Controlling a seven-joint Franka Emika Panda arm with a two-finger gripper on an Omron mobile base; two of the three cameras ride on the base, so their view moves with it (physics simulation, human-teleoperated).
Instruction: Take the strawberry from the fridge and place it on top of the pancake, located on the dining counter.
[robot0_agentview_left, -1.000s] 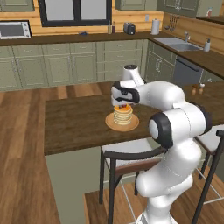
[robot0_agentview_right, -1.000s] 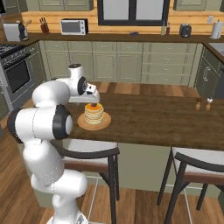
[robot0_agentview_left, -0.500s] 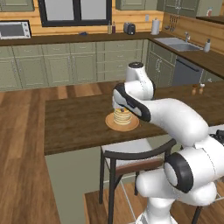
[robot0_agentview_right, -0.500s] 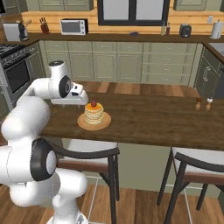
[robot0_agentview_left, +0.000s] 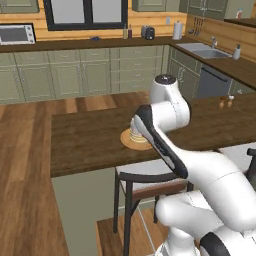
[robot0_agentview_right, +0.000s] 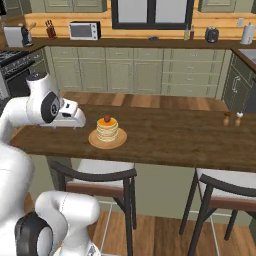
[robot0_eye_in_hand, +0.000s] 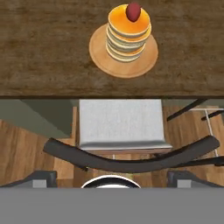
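From the right base view you see the white arm at the far left, its hand and pincer (robot0_agentview_right: 75, 120) low over the left end of the table (robot0_agentview_right: 165, 142), just left of the plate (robot0_agentview_right: 95, 142) and apart from it; you cannot tell from here how wide the jaws stand, though nothing shows between them. Just right of the hand sits the pancake (robot0_agentview_right: 107, 130), a stack on the round plate, and the strawberry (robot0_agentview_right: 106, 119) rests on top of it, touching the upper cake. Further right along the table stand 2 small shakers (robot0_agentview_right: 232, 119), well apart from the plate. Below the table's near edge you see 2 stools (robot0_agentview_right: 97, 175), 1 under the plate and 1 toward the right. In the hand view, the 2 finger tips (robot0_eye_in_hand: 41, 177) rise at the bottom corners, far apart, with nothing between them, so the pincer is wide and empty; the strawberry (robot0_eye_in_hand: 133, 12) shows on the pancake (robot0_eye_in_hand: 128, 35) near the top, the plate (robot0_eye_in_hand: 98, 50) under it, and the stool (robot0_eye_in_hand: 121, 120) just below the table's (robot0_eye_in_hand: 39, 52) edge. In the left base view the arm covers most of the stack: only part of the pancake (robot0_agentview_left: 134, 133) and plate (robot0_agentview_left: 131, 143) peek out at its left, on the table (robot0_agentview_left: 85, 142).
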